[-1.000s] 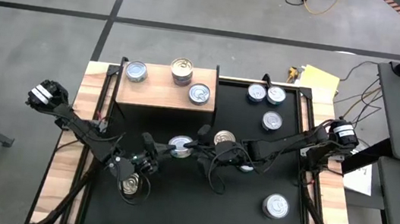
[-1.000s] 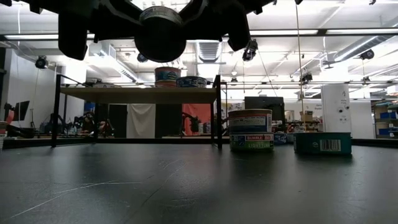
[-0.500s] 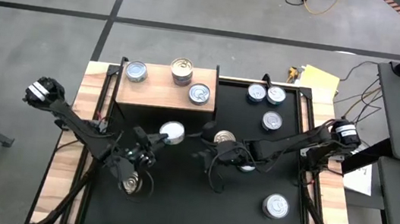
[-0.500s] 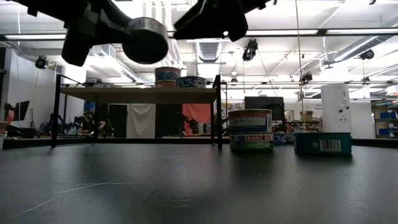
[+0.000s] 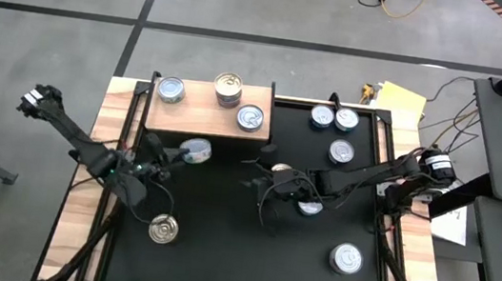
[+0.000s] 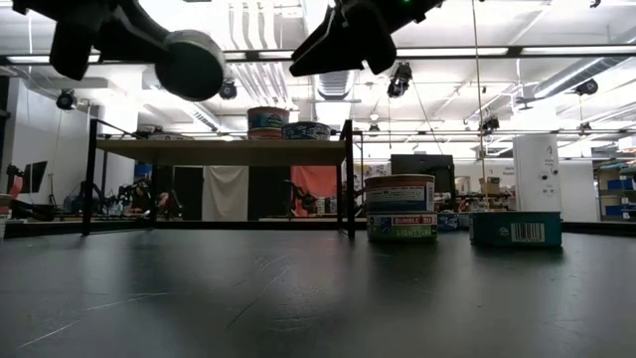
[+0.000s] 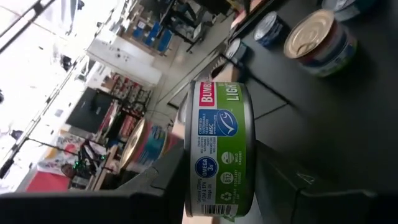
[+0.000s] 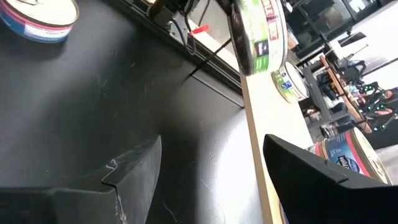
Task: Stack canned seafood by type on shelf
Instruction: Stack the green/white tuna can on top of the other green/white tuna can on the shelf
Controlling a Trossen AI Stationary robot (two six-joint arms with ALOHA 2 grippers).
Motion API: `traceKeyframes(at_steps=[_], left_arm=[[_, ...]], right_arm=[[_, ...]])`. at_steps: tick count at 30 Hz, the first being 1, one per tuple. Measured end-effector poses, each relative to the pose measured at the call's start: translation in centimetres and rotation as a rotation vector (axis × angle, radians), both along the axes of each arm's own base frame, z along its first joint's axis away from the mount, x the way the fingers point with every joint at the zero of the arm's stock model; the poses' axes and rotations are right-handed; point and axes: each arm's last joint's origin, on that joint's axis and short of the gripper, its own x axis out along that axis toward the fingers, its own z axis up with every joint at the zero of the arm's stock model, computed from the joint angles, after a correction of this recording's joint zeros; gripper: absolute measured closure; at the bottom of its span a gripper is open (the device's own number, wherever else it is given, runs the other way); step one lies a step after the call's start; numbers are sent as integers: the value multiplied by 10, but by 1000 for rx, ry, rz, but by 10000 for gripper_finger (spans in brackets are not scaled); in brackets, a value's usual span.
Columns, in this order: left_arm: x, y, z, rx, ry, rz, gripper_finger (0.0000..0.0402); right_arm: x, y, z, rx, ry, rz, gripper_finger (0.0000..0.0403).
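Evidently bound for stacking, the green-labelled, silver-topped round tin point(image 5: 195, 150) is clamped in the left gripper point(image 5: 184, 152) beside the light-brown wooden shelf point(image 5: 207, 111); the right gripper point(image 5: 257, 168) waits with its fingers apart over the black surface point(image 5: 237, 254).

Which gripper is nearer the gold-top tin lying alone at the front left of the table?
Left. The left gripper, holding a green-label can, is just beyond the gold-top tin; the right gripper is open, farther right near mid-table.

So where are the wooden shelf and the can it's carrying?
wooden shelf point(image 5: 204, 114): high view, bare top.
green-labelled can point(image 7: 219, 149): left wrist view, label side.
left gripper point(image 5: 175, 155): high view, by the can.
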Motion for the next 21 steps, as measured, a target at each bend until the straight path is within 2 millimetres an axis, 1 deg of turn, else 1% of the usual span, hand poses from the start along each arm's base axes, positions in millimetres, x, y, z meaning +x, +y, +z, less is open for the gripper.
traceKeyframes(at_steps=[5, 8, 12, 16, 19, 21], left_arm=[[-15, 13, 5, -8, 10, 85, 277], [-22, 20, 2, -1, 90, 102, 277], [-25, 22, -3, -22, 170, 71, 277], [-24, 22, -4, -4, 178, 78, 277], [-25, 23, -4, 41, 191, 87, 277], [-26, 25, -2, 78, 184, 116, 277]], right_arm=[[1, -5, 0, 11, -4, -13, 144], [1, -7, 0, 11, -4, -19, 149], [1, -8, 0, 16, -5, -25, 154], [2, -11, 0, 8, -4, -25, 153], [3, -17, 2, -17, -15, -29, 149], [5, -24, 6, -24, -54, -33, 147]])
